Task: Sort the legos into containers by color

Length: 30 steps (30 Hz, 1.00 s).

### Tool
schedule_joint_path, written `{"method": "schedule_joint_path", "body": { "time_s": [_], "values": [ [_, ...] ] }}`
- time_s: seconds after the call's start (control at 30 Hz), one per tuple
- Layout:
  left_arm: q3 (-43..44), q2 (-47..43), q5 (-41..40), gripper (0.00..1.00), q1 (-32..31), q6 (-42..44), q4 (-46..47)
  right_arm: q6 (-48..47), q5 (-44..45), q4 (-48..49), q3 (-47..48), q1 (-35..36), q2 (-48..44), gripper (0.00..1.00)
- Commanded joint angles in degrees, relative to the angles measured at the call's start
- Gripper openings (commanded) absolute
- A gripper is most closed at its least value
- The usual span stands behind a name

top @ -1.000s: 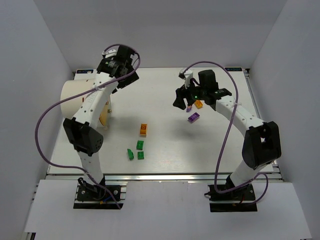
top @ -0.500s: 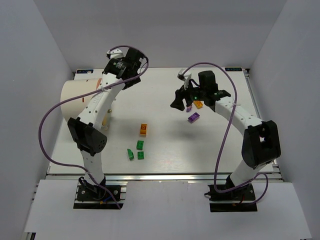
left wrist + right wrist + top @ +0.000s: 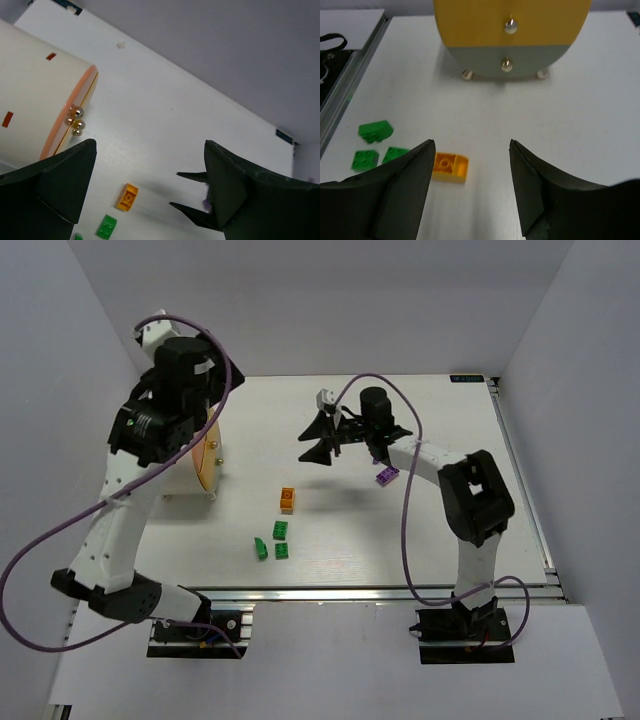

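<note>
Container: one drum (image 3: 30, 95), cream-white wall, lying on its side at the left of the counter (image 3: 440, 530), its orange round face (image 3: 207, 455) turned toward the bricks.

Bricks, all loose on the counter:
- One orange brick (image 3: 288, 500) near the middle.
- Three green bricks (image 3: 281, 530) clustered just nearer the arm bases.
- Two purple bricks (image 3: 387, 476) well apart to the right, beside the right arm.

Overhead view: the raised left arm covers most of the drum, so only a sliver of the face shows.

Left wrist view: it alone shows the cream wall with small red marks, and brass knobs (image 3: 76, 120) at the rim.

Right wrist view: it alone shows the face head-on, orange above and grey below, with two knobs one above the other and small brass feet (image 3: 466, 74) on the counter. The orange brick lies just beside one finger.

Left fingers (image 3: 80, 160): spread wide, nothing between them, high above the counter.

Right fingers (image 3: 420, 160): apart, nothing between them, pointing toward the drum.
</note>
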Motion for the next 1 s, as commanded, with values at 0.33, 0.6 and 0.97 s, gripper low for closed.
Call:
{"method": "schedule_joint_path", "body": {
  "time_s": [0.33, 0.6, 0.97],
  "values": [
    [-11.88, -15.32, 9.47, 0.98, 0.29, 10.54, 17.13, 14.29, 14.91, 29.93, 34.53, 10.67, 24.26, 0.66],
    [-17.78, -18.23, 11.31, 0.97, 0.29, 9.57, 19.51, 13.68, 16.76, 30.61, 40.45, 14.36, 30.69, 0.68],
    [-16.82, -15.77, 13.52, 0.97, 0.29, 11.16, 19.60, 14.12, 22.83, 29.39, 54.34, 16.82, 40.54, 0.68]
  ]
}}
